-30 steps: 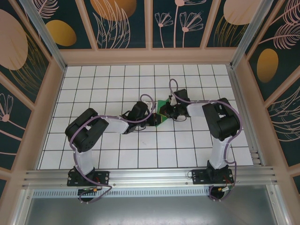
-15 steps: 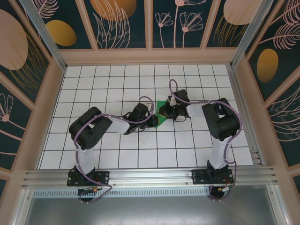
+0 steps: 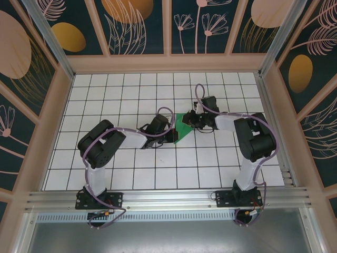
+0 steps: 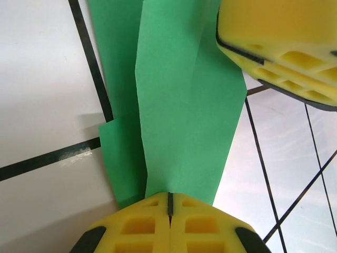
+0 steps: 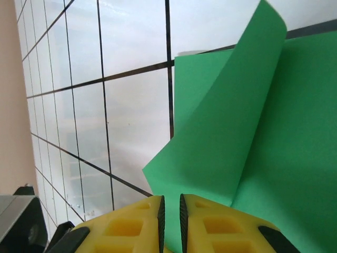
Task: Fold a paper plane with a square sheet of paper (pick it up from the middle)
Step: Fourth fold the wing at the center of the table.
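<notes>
Since a second ago the right arm has swung its forearm away from the left arm and farther up the table, leaving more of the green sheet of paper uncovered between the two wrists. That sheet lies partly folded on the white grid near the middle of the table. The left gripper is at its near-left edge and the right gripper at its far-right side. From the left wrist, the left gripper has its yellow pads pressed together on the end of a long creased layer of the sheet. From the right wrist, the right gripper shows a thin slit between its fingers, below a curled, lifted flap; it does not pinch that flap
</notes>
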